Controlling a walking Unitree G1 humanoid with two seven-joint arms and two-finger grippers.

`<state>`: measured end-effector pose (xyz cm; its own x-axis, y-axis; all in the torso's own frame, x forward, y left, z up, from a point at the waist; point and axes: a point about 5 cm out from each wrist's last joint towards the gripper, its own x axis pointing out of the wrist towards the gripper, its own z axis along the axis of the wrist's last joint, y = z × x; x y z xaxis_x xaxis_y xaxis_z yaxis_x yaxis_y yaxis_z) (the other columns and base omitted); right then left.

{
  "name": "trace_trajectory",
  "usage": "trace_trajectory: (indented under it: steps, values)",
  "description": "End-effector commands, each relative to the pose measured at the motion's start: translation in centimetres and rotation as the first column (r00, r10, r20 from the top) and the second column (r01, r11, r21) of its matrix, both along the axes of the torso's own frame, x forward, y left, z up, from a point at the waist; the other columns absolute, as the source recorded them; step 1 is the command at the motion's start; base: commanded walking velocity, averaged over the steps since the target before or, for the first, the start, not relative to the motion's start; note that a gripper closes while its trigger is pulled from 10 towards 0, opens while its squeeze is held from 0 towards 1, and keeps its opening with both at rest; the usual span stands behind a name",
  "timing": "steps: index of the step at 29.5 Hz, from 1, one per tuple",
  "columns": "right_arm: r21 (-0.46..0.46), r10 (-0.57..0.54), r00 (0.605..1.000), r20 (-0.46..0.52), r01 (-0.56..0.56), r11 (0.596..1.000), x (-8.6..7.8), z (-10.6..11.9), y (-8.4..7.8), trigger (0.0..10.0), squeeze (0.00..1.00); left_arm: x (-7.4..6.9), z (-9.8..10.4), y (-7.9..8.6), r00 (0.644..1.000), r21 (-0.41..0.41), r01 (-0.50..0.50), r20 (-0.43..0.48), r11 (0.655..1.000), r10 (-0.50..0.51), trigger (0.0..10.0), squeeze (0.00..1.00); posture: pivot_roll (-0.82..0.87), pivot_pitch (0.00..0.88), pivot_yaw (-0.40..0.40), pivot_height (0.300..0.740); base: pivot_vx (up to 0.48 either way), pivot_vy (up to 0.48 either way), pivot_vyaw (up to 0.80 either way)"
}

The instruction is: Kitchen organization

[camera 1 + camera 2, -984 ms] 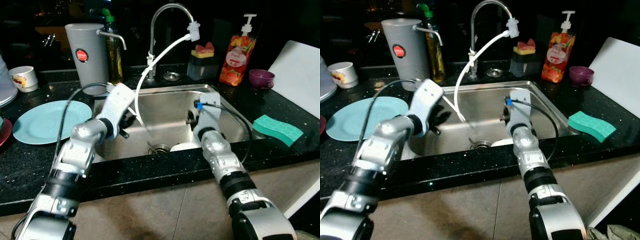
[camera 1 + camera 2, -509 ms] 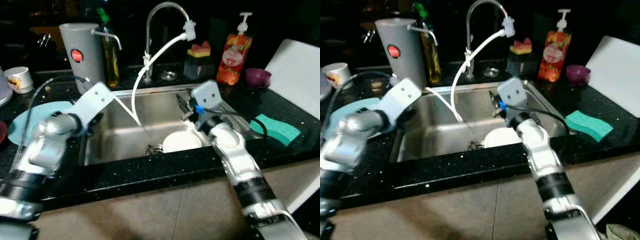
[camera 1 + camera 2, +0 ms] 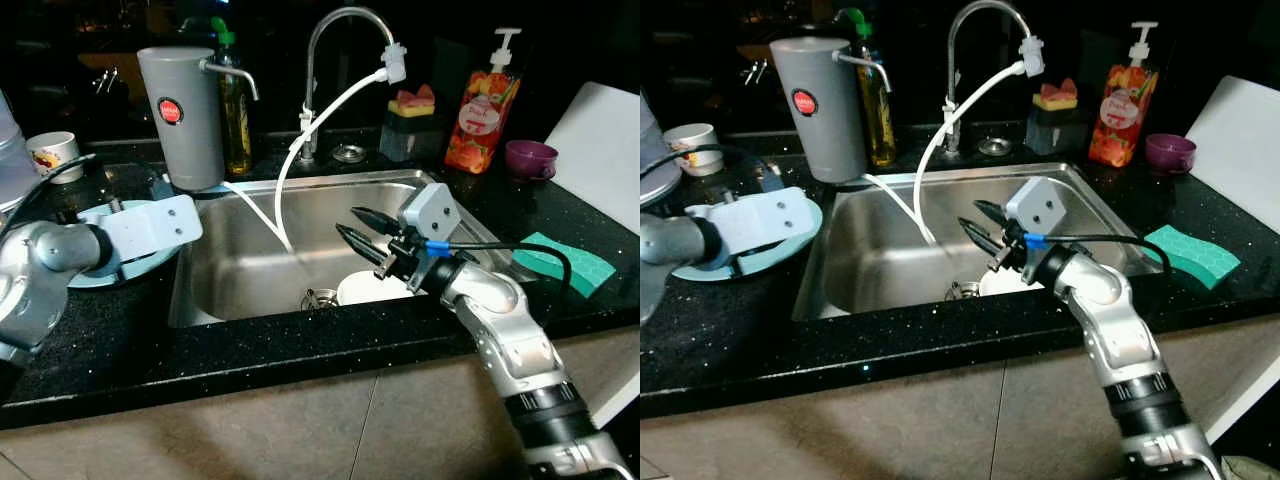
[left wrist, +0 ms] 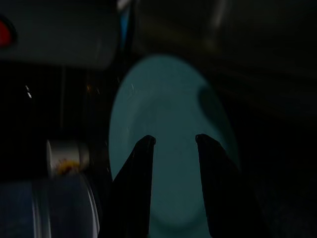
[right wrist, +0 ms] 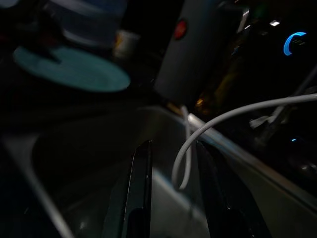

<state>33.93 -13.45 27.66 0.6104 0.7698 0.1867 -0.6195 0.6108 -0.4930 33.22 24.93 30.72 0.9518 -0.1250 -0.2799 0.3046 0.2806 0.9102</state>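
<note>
A teal plate point(image 4: 168, 99) lies on the black counter left of the sink point(image 3: 250, 260). My left gripper point(image 4: 175, 140) hovers just over it, open, with nothing between its fingers; the left wrist block point(image 3: 150, 225) covers much of the plate in the eye views. A white dish point(image 3: 372, 290) sits at the bottom of the sink near the drain. Above the sink's right half my right gripper point(image 3: 348, 222) points left, open and empty, a little above the dish.
A faucet point(image 3: 335, 30) with a white hose point(image 3: 320, 110) hangs into the sink. Behind stand a grey canister point(image 3: 185, 115), an oil bottle point(image 3: 235, 120), a soap bottle point(image 3: 480, 100) and a purple cup point(image 3: 530, 157). A green sponge point(image 3: 565, 262) lies right; a white mug point(image 3: 52, 155) far left.
Both arms came up out of the sink. The left arm swung left over the teal plate; the right gripper rose and turned to point left. The white dish is now uncovered.
</note>
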Motion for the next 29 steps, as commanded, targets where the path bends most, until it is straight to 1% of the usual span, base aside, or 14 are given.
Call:
trace_trajectory:
  steps: [1,3,4,5,7,8,14,16,21,27,29]
  values:
    - [-0.047,0.012,1.0,-0.007,-0.012,0.999,-0.3,-0.3,0.1,10.0,0.0,0.2,-0.4,0.6,0.999,0.033,-0.041,-0.013,0.999,0.041,10.0,0.0,0.17,0.129,0.008,0.74,0.0,0.0,0.0]
    - [-0.047,0.012,1.0,-0.007,-0.012,0.999,-0.3,-0.3,0.1,10.0,0.0,0.2,-0.4,0.6,0.999,0.033,-0.041,-0.013,0.999,0.041,10.0,0.0,0.17,0.129,0.008,0.74,0.0,0.0,0.0]
    - [-0.055,0.012,1.0,-0.011,-0.012,0.998,-0.3,-0.2,-0.1,10.0,0.0,0.4,-0.8,0.6,0.999,0.054,-0.044,-0.013,0.998,0.045,10.0,0.0,0.16,0.131,0.003,0.74,0.0,0.0,0.0]
    - [-0.055,0.012,1.0,-0.011,-0.012,0.998,-0.3,-0.2,-0.1,10.0,0.0,0.4,-0.8,0.6,0.999,0.054,-0.044,-0.013,0.998,0.045,10.0,0.0,0.16,0.131,0.003,0.74,0.0,0.0,0.0]
    - [-0.059,0.013,1.0,-0.017,-0.014,0.998,-0.4,0.2,-0.4,10.0,0.0,0.5,-1.5,0.7,0.998,0.1,-0.055,-0.017,0.994,0.057,10.0,0.0,0.16,0.133,0.002,0.74,0.0,0.0,0.0]
    - [-0.061,0.012,1.0,-0.017,-0.013,0.998,-0.4,0.3,-0.5,10.0,0.0,0.5,-1.6,0.7,0.998,0.104,-0.061,-0.019,0.993,0.063,10.0,0.0,0.16,0.133,0.002,0.74,0.0,0.0,0.0]
    - [-0.064,-0.001,1.0,-0.015,0.0,0.998,-0.4,0.7,-0.9,10.0,0.0,0.3,-1.7,0.0,0.997,0.057,-0.065,-0.04,0.996,0.068,10.0,0.0,0.16,0.135,0.009,0.74,0.0,0.0,0.0]
    - [-0.065,-0.006,1.0,-0.013,0.005,0.998,-0.3,0.9,-1.1,10.0,0.0,0.2,-1.4,-0.7,0.998,0.021,-0.045,-0.033,0.999,0.045,10.0,0.0,0.16,0.135,0.007,0.74,0.0,0.0,0.0]
    - [-0.066,-0.007,1.0,-0.013,0.007,0.998,-0.3,1.0,-1.1,10.0,0.0,-0.2,-0.9,-2.0,0.999,-0.022,0.014,-0.031,1.0,-0.015,10.0,0.0,0.16,0.136,0.006,0.74,0.0,0.0,0.0]
    - [-0.065,-0.01,1.0,-0.012,0.009,0.998,-0.2,1.1,-1.1,10.0,0.0,-0.2,-1.3,-2.1,0.999,-0.025,0.01,-0.043,1.0,-0.011,10.0,0.0,0.16,0.134,0.007,0.74,0.0,0.0,0.0]
    - [-0.062,-0.011,1.0,-0.01,0.01,0.998,-0.1,1.2,-1.0,10.0,0.0,0.0,-2.0,-1.7,0.998,-0.021,-0.024,-0.054,0.999,0.023,10.0,0.0,0.16,0.131,0.005,0.74,0.0,0.0,0.0]
